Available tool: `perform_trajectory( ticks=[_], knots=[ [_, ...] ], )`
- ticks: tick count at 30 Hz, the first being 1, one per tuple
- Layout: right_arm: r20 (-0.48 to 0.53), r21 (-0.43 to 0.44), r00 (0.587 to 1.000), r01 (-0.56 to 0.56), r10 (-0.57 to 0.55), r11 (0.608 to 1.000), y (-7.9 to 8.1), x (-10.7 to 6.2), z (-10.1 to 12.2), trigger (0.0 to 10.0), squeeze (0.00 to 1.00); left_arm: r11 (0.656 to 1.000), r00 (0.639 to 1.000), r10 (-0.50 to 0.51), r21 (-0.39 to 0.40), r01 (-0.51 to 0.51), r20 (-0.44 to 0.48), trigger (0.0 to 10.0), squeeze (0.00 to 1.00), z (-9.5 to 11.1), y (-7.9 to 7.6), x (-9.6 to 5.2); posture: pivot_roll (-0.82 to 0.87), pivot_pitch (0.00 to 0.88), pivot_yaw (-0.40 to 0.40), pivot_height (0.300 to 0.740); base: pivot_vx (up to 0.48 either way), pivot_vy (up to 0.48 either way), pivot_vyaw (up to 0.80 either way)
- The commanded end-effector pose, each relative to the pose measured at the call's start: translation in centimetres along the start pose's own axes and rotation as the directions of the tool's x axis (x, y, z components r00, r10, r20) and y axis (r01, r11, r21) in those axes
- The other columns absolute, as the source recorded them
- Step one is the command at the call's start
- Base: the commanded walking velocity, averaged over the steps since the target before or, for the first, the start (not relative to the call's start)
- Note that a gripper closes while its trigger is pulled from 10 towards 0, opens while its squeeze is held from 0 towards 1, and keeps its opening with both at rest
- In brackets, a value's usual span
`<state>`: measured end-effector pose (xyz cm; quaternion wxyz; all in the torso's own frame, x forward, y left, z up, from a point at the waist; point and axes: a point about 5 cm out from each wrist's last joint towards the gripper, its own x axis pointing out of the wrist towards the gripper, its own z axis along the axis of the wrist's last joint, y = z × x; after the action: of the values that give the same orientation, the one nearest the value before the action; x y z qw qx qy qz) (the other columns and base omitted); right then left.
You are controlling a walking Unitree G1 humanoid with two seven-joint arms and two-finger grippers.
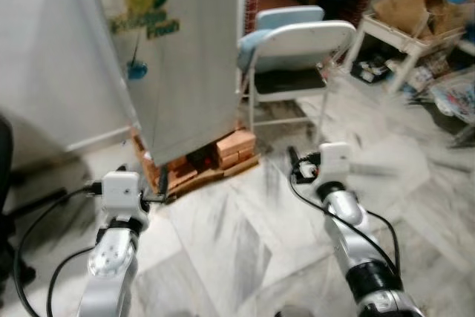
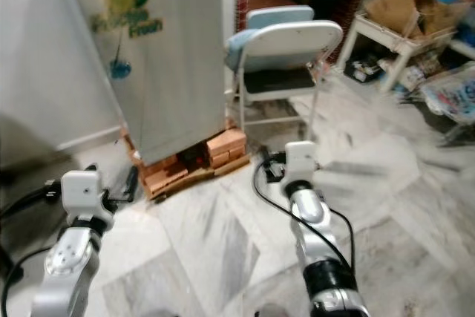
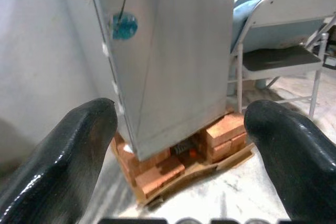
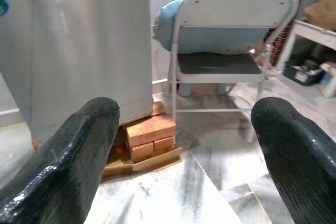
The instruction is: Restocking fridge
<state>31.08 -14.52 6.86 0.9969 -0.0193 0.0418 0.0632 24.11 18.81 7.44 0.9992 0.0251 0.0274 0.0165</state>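
Step in hand, as I read it: approach the fridge (image 1: 178, 64) w/ nothing carried yet. It stands far left-centre, door side toward the robot, raised on stacked bricks (image 1: 236, 146) over a flat wooden board. No door edge or handle is clear from here, so the sensible thing is prob. to square up to the front, get close, then find the handle before reaching. No stock items to load can be made out.

Left gripper (image 3: 178, 145) is held low in front, near left, fingers spread wide, nothing between them; its wrist cam looks straight at the fridge's lower corner and the bricks. Keep it off the brick stack, which looks loose.

Right gripper (image 4: 184, 145) sits near centre-right, also spread wide and empty, pointed at the gap between fridge and chair.

Right of the fridge, just beside it: a grey folding chair (image 1: 297, 57) w/ a pale blue cushion behind. It may crowd the approach or the door swing on that side. Far right: a white table (image 1: 401, 38) w/ cardboard boxes, clutter on the floor below. Marble floor, views a bit blurred.
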Motion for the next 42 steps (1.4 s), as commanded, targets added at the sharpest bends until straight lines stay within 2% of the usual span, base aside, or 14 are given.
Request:
perform_trajectory(
  ticks=[1, 11, 16, 19, 25, 30, 34, 36, 37, 39, 41, 42],
  knots=[
    [0.009, -0.016, 0.999, 0.032, -0.032, 0.999, -1.2, 0.0, 0.4, 10.0, 0.0, 1.0, 1.0, -0.016, -0.015, 0.017, 0.011, 10.0, 0.0, 0.4, -0.7, 0.3, -0.01, 0.043, 0.048, 0.74, 0.0, 0.416, -0.73],
    [0.01, -0.015, 0.999, 0.035, -0.035, 0.999, -1.3, 0.1, 0.4, 10.0, 0.0, 1.0, 1.0, -0.018, -0.011, 0.018, 0.003, 10.0, 0.0, 0.0, -0.6, 0.0, 0.0, 0.042, 0.048, 0.74, 0.072, 0.419, -0.06],
    [0.016, -0.021, 0.999, 0.036, -0.036, 0.999, -1.7, -0.2, 0.3, 10.0, 0.0, 1.0, 0.999, 0.003, 0.012, -0.003, -0.033, 10.0, 0.0, -1.0, 0.4, -1.0, 0.0, 0.038, 0.05, 0.74, 0.24, 0.416, 0.0],
    [-0.001, -0.048, 0.999, 0.038, -0.038, 0.998, -2.6, -1.5, -0.5, 10.0, 0.0, 0.999, 0.996, 0.027, 0.035, -0.024, -0.085, 10.0, 0.0, -2.3, 1.4, -2.8, 0.01, 0.039, 0.048, 0.74, 0.16, 0.417, 0.0],
    [-0.037, -0.069, 0.998, 0.048, -0.051, 0.996, -4.3, -3.4, -1.7, 10.0, 0.0, 0.998, 0.99, 0.054, 0.05, -0.048, -0.13, 10.0, 0.0, -3.4, 2.1, -4.5, 0.01, 0.04, 0.046, 0.74, 0.2, 0.417, 0.0],
    [-0.012, -0.04, 1.0, 0.015, -0.015, 0.999, -4.6, -4.4, -1.7, 10.0, 0.0, 0.997, 0.988, 0.063, 0.057, -0.056, -0.141, 10.0, 0.0, -3.7, 2.4, -4.9, 0.0, 0.044, 0.038, 0.74, 0.0, 0.426, 0.0],
    [-0.102, -0.079, 0.991, 0.084, -0.092, 0.993, -5.7, -4.5, -2.7, 10.0, 0.0, 0.996, 0.99, 0.071, 0.061, -0.063, -0.123, 10.0, 0.0, -3.4, 2.5, -4.5, 0.0, 0.04, 0.034, 0.74, 0.0, 0.425, 0.0],
    [-0.123, -0.074, 0.987, 0.091, -0.099, 0.993, -5.5, -4.3, -2.9, 10.0, 0.0, 0.996, 0.991, 0.073, 0.06, -0.066, -0.112, 10.0, 0.0, -3.2, 2.5, -4.3, -0.01, 0.037, 0.033, 0.74, 0.122, 0.418, 0.0],
    [-0.14, -0.066, 0.98, 0.131, -0.14, 0.989, -5.6, -4.3, -3.0, 10.0, 0.0, 0.996, 0.992, 0.067, 0.058, -0.061, -0.104, 10.0, 0.0, -3.1, 2.4, -4.1, -0.01, 0.036, 0.033, 0.74, 0.247, 0.412, 0.0],
    [-0.149, -0.022, 0.981, 0.123, -0.125, 0.992, -5.4, -4.2, -3.1, 10.0, 0.0, 0.997, 0.994, 0.059, 0.059, -0.054, -0.096, 10.0, 0.0, -3.0, 2.2, -4.0, -0.01, 0.036, 0.033, 0.74, 0.255, 0.405, 0.0],
    [-0.198, 0.09, 0.972, 0.143, -0.123, 0.986, -5.1, -4.3, -3.5, 10.0, 0.0, 0.997, 0.995, 0.049, 0.06, -0.044, -0.091, 10.0, 0.0, -2.9, 2.0, -3.8, 0.0, 0.037, 0.032, 0.74, 0.324, 0.351, 0.0],
    [-0.203, 0.095, 0.969, 0.165, -0.143, 0.982, -5.2, -4.2, -3.5, 10.0, 0.0, 0.997, 0.995, 0.046, 0.06, -0.041, -0.089, 10.0, 0.0, -2.9, 1.9, -3.8, 0.0, 0.037, 0.032, 0.74, 0.36, 0.319, 0.0]
  ],
)
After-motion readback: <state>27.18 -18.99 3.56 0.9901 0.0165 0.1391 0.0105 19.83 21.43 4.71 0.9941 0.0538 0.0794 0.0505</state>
